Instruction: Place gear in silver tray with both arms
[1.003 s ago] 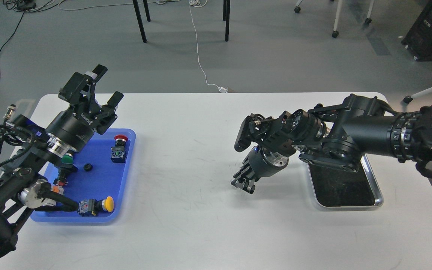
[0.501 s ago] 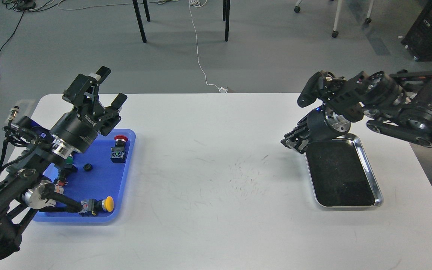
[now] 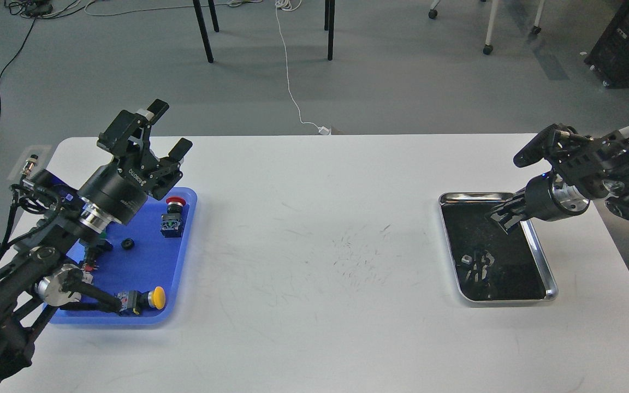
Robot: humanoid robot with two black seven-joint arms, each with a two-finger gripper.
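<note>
Now our left gripper (image 3: 162, 126) spread wide, empty, above blue tray (image 3: 186, 256); gear (image 3: 126, 243) inside it, far from silver tray (image 3: 545, 261). Right gripper (image 3: 503, 217) nearly closed, low over silver tray. Risk: neighbouring switches crowd pickup.

On the table (image 3: 314, 327), two trays sit well apart — the plastic tray (image 3: 183, 256) at 9 o'clock, the silver tray (image 3: 549, 273) at 3 o'clock. Inside the plastic tray a small gear (image 3: 126, 243) lies at centre — push buttons (image 3: 172, 218) around it.
</note>
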